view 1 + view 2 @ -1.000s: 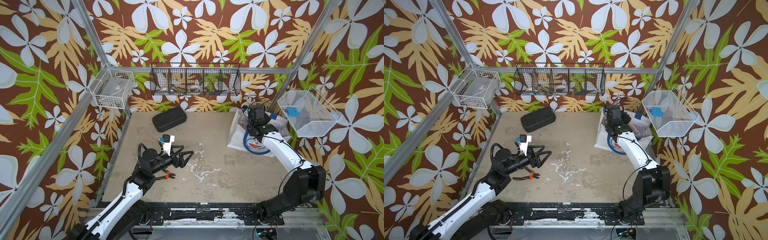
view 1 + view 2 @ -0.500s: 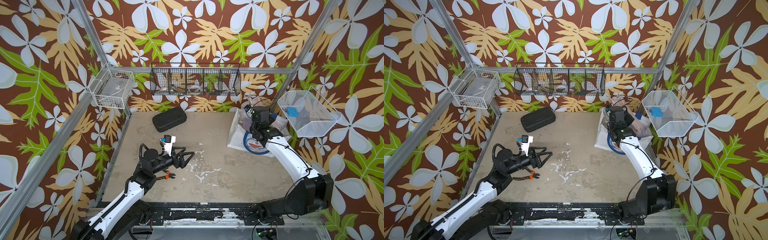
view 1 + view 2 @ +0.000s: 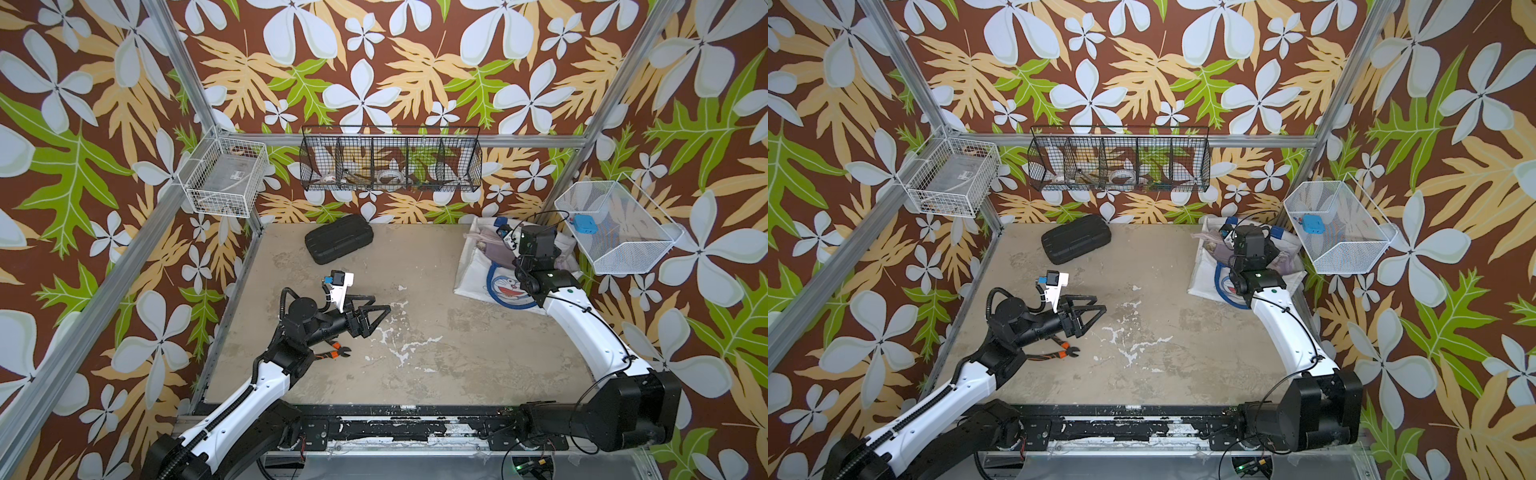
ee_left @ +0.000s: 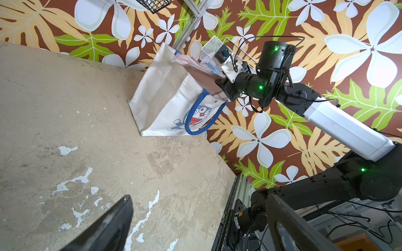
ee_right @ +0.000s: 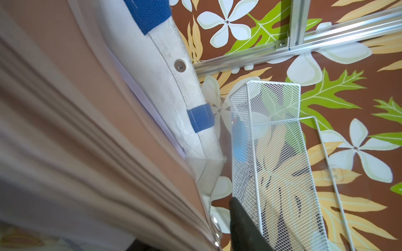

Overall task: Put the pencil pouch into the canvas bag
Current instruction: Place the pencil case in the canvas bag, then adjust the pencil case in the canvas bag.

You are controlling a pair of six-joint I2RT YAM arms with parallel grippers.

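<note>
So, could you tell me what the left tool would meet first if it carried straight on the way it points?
Probably the left tool would reach the canvas bag near its printed side, though depth is unclear.

Both top views look steeply down from high at the front, sharing the whole table (image 3: 457, 357). The left wrist camera looks low across it toward the canvas bag (image 4: 165, 97); the right wrist camera sits close against that bag.

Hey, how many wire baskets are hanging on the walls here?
3. A white basket at the back left corner, a long black basket on the back wall, and a mesh basket on the right wall, near the bag. None looks hidden.
</note>
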